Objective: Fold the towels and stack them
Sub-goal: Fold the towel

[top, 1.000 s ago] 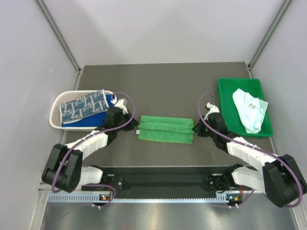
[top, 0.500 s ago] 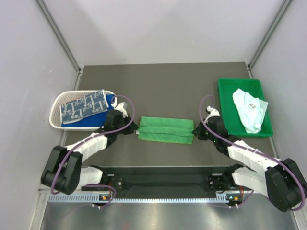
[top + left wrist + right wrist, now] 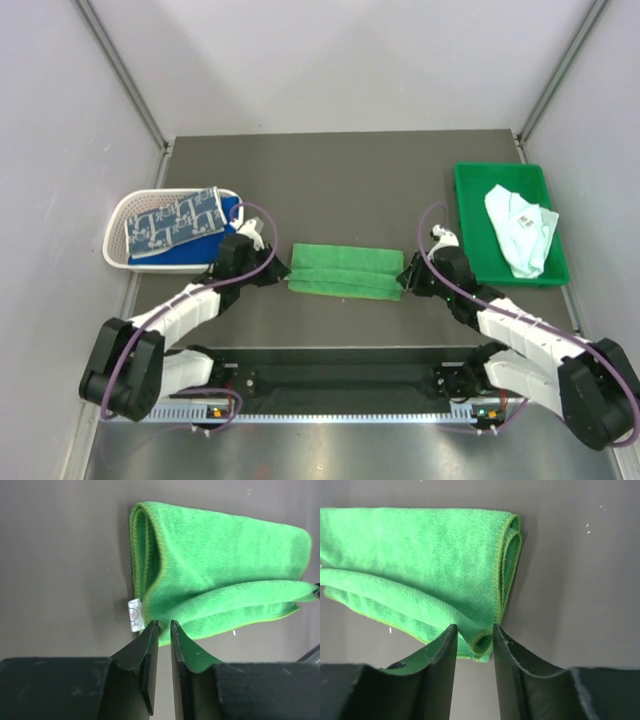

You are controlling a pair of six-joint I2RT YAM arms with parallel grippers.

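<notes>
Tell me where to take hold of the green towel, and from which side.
Take the green towel at a short end's near corner, where the folded layers bunch into a thick lip. Come from outside that end, low over the table: the strip lies left to right, so both ends are likely open to reach.

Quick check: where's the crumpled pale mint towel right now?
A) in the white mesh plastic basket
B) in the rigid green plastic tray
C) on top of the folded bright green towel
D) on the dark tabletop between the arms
B: the pale mint towel lies crumpled inside the rigid green plastic tray, well apart from the folded bright green towel.
</notes>
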